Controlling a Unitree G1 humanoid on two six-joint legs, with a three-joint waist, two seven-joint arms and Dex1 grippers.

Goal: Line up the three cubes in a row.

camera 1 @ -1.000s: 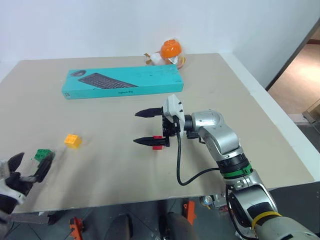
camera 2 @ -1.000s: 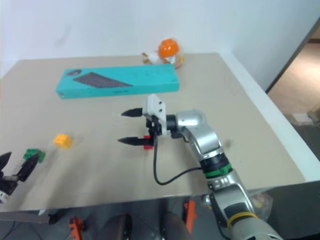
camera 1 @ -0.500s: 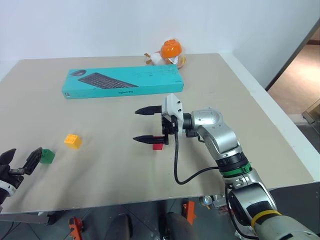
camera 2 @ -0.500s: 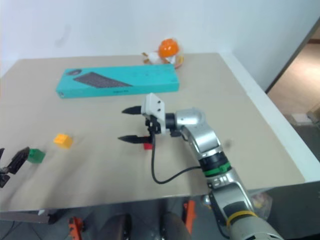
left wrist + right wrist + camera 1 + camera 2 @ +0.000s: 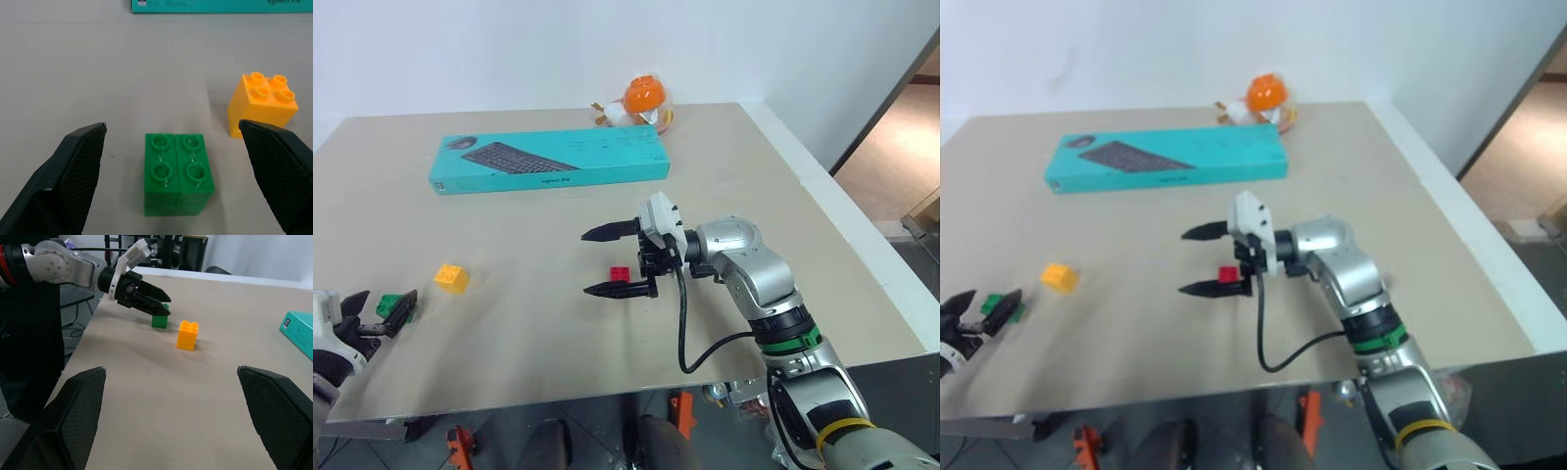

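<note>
The table carries a long teal keyboard box at the back, well apart from the blocks. The right gripper hovers mid-table, fingers spread and empty, the red block lying between them. Off at the near left edge, the left gripper is also spread wide and holds nothing — the green block sits straight ahead between its fingers, untouched. The yellow-orange block stands just beyond the green one — farther from the left arm.

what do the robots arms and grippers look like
The right arm is glossy silver, with a green ring and a yellow band lower down. A white block sits at its wrist, and a black cable loops below. Both the right gripper and left gripper have black pointed fingers with cross-hatched pads.
</note>
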